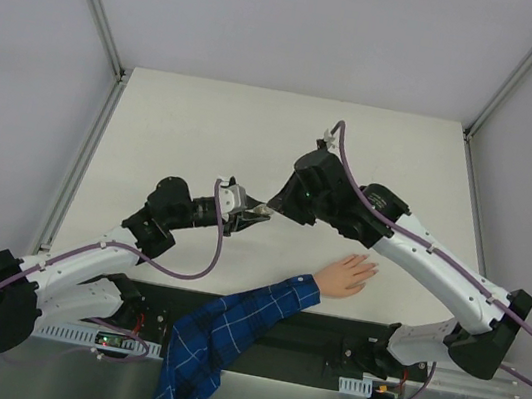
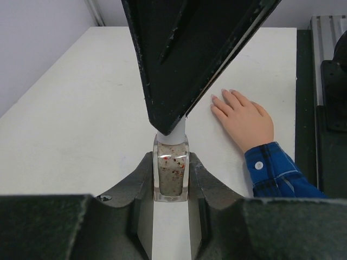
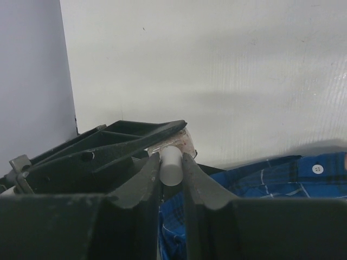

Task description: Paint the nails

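Observation:
A pale hand [image 1: 347, 273] with a blue plaid sleeve [image 1: 224, 335] lies flat on the table, fingers pointing far right; its nails [image 2: 223, 93] are barely discernible. My left gripper [image 2: 171, 179] is shut on a clear nail polish bottle [image 2: 171, 176] with speckled glitter, held above the table left of the hand. My right gripper [image 3: 171, 162] is shut on the bottle's white cap [image 3: 171, 165]. The two grippers meet in the top view [image 1: 267, 208]. The brush is hidden.
The white table [image 1: 186, 126] is bordered by metal frame rails [image 1: 100, 1] at both far corners. A black strip [image 1: 325, 336] runs along the near edge by the arm bases. The sleeve also shows below my right gripper [image 3: 282, 173].

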